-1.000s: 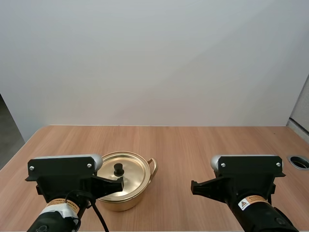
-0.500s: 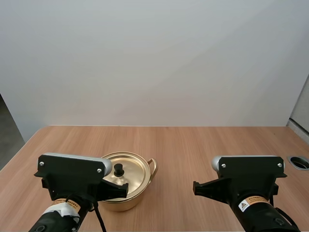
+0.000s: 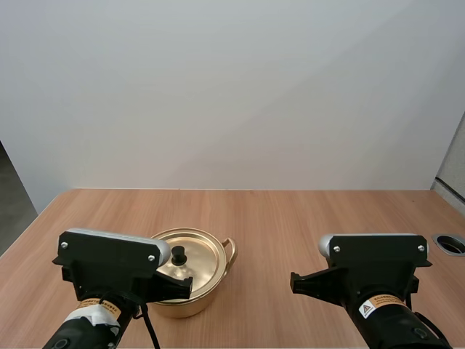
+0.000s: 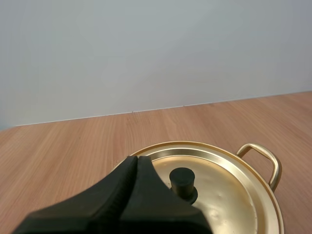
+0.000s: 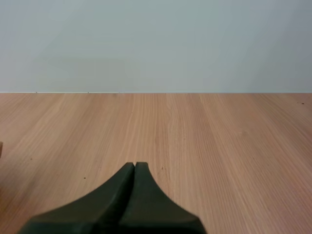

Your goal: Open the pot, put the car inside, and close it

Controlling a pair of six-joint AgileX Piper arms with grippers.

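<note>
Left gripper (image 4: 137,158), clenched on nothing, hovers just short of the knob (image 4: 182,178) on the lid (image 4: 229,195). The pot (image 3: 207,297) sits closed on the table (image 3: 290,218). Unless the fingers part, they may knock the knob and shove the pot. Right gripper (image 5: 134,164), also clenched empty, is over bare wood.

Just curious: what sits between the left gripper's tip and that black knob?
Only bare gold lid, in the left wrist view, between left gripper and knob.

Glossy golden metal pot (image 3: 205,295) and lid (image 3: 203,258) (matt black knob (image 3: 178,254)) on a smooth, wood-grain table (image 3: 305,218).
</note>
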